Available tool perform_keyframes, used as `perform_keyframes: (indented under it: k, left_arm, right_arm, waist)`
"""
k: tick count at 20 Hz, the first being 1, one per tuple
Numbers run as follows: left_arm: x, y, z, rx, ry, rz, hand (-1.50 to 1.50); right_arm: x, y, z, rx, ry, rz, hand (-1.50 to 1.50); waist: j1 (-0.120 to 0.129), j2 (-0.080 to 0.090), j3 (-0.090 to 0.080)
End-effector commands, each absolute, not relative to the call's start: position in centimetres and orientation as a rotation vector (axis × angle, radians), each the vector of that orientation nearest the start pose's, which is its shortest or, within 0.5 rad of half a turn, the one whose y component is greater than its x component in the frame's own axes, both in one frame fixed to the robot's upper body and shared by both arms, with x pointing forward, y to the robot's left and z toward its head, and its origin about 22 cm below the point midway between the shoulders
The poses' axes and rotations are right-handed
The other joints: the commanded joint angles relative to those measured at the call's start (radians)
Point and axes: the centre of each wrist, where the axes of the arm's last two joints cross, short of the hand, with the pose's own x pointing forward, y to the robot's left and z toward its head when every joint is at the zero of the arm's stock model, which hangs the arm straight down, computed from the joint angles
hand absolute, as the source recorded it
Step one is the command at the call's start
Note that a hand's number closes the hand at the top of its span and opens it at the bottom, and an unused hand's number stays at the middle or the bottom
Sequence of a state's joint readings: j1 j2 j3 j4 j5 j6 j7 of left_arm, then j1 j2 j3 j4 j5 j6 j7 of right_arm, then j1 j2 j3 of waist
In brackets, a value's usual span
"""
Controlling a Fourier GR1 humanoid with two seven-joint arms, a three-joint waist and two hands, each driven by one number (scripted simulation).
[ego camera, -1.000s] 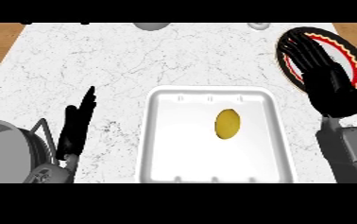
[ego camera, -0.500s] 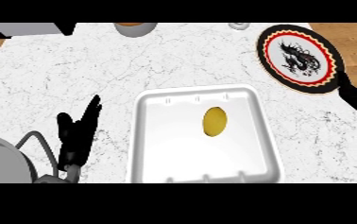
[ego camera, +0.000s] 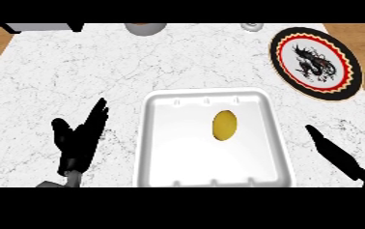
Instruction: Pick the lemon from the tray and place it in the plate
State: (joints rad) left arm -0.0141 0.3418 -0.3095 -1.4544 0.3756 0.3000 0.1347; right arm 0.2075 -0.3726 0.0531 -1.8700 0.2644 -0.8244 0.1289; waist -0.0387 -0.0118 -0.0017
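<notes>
Head view: white tray (ego camera: 165,141) sitting on the marbled surface (ego camera: 107,68), near centre. The lemon (ego camera: 224,124) is lying inside the tray, right of the tray's middle, standing long-ways, touching no wall. The plate (ego camera: 314,63), black-rimmed with a red-and-cream band and a dark dragon figure, is lying at the far right of the surface, well apart from the tray, nothing on it.

Left hand (ego camera: 77,137) is showing at the near left, beside the tray's left wall but not touching it; its fingers (ego camera: 95,117) are pointing straight toward the far side, held together, thumb set apart, holding nothing. Right hand (ego camera: 335,153) is coming in at the near right edge, just right of the tray; only straight dark fingers are showing, extended and holding nothing.

Far edge: a grey round object (ego camera: 145,28), a smaller pale one (ego camera: 251,26), and a dark-and-grey box (ego camera: 43,26) at far left, all partly cut off.
</notes>
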Motion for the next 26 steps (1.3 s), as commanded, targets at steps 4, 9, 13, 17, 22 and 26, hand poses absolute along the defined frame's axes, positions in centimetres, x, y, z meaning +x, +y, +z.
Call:
perform_keyframes:
  k: [4,9,13,17,22,26]
  left_arm:
    - [22.6,23.4,-3.4,0.025,-1.197,-0.005,0.0]
    - [22.8,24.0,-3.4,-0.001,-1.196,-0.017,0.0]
    - [23.9,23.7,-2.5,-0.001,-1.19,-0.026,0.0]
    - [23.7,23.0,-2.1,0.005,-1.195,-0.036,0.0]
    - [23.5,23.7,-3.8,-0.011,-1.193,-0.034,0.0]
    - [23.7,23.2,-3.5,-0.008,-1.205,-0.009,0.0]
  right_arm:
    - [15.4,-28.4,6.4,-0.988,-1.374,0.124,-1.5]
    - [15.2,-26.2,9.6,-0.998,-1.217,0.248,-1.5]
    - [16.9,-23.1,11.3,-0.99,-1.091,0.278,-1.5]
    - [19.5,-18.8,12.7,-0.986,-1.065,0.307,-1.5]
    - [21.4,-14.8,10.9,-0.996,-0.988,0.337,-1.5]
    - [22.9,-13.8,10.5,-0.939,-0.921,0.37,-1.5]
  waist:
    - [0.031,0.016,-0.009]
    - [0.048,0.016,-0.007]
    - [0.064,0.017,-0.004]
    - [0.066,0.014,-0.001]
    - [0.054,0.015,-0.001]
    - [0.047,0.014,0.0]
